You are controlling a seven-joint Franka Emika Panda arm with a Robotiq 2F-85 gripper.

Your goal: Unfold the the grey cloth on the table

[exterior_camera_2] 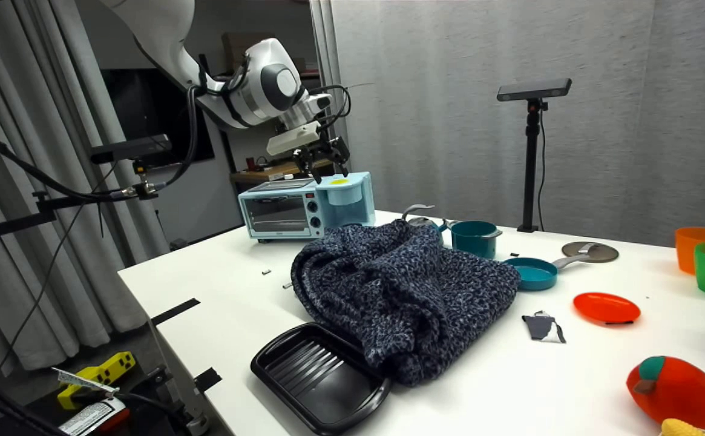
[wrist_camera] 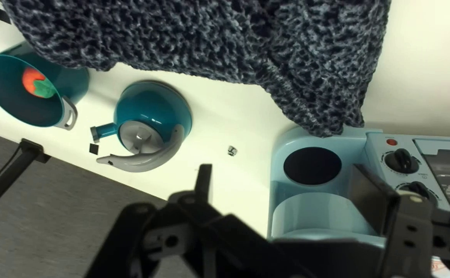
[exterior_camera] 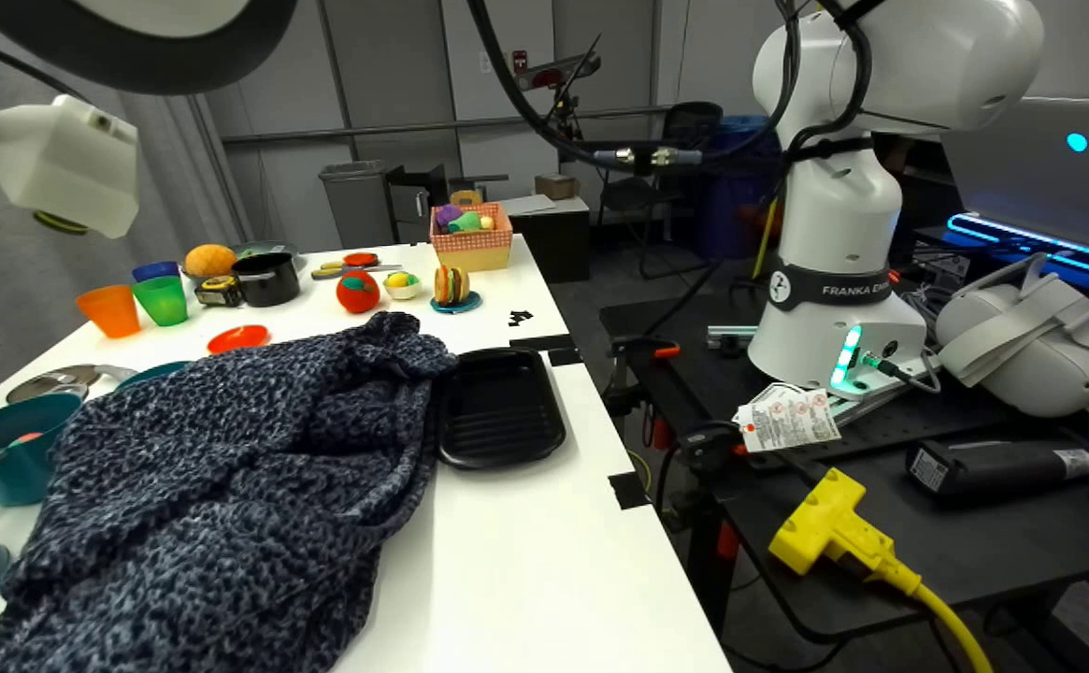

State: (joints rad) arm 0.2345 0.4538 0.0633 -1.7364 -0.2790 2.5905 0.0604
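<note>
The grey cloth (exterior_camera: 245, 495) lies crumpled in a heap with folds on the white table (exterior_camera: 525, 579). In an exterior view the cloth (exterior_camera_2: 413, 284) overlaps the edge of a black tray. In the wrist view the cloth (wrist_camera: 209, 34) spans the top, and one corner hangs down to the light blue toaster oven's edge. My gripper (exterior_camera_2: 332, 174) is above the toaster oven, behind the cloth and apart from it. In the wrist view the gripper (wrist_camera: 282, 170) has its fingers wide apart with nothing between them. The cloth's underside is hidden.
The light blue toaster oven (exterior_camera_2: 285, 212) stands below the gripper. A teal kettle (wrist_camera: 151, 112) and a teal pot (wrist_camera: 24, 92) stand beside the cloth. The black tray (exterior_camera_2: 322, 375) touches it. A teal pan (exterior_camera_2: 534, 272), red plate (exterior_camera_2: 606, 307) and cups (exterior_camera: 109, 310) lie further along.
</note>
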